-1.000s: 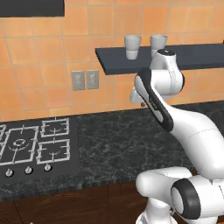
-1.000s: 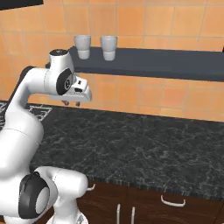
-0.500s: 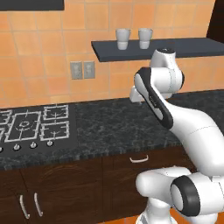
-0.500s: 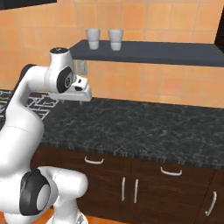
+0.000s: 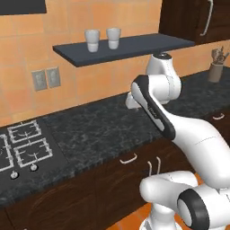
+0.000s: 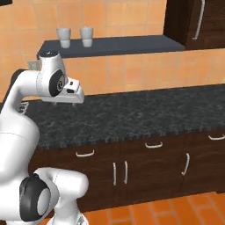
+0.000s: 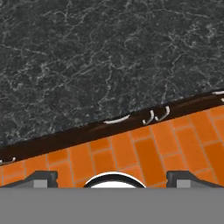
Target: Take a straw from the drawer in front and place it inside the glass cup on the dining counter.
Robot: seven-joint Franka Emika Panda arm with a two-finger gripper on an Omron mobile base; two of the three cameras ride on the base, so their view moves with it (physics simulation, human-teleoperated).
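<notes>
Tool (image 7: 112, 178) now wide, empty, above worktop (image 7: 87, 57)

Black worktop (image 6: 145, 112) lay bare below gripper (image 7: 112, 177); shelf (image 5: 126, 47) with two white cups (image 5: 102, 39) overhung behind.

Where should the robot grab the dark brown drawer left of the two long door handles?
Probably the small silver handle on the flat front of the dark brown wooden drawer, coming straight from the front. It is a thin sideways bar bowed off the closed panel, so the open tool can close above and below it.
</notes>
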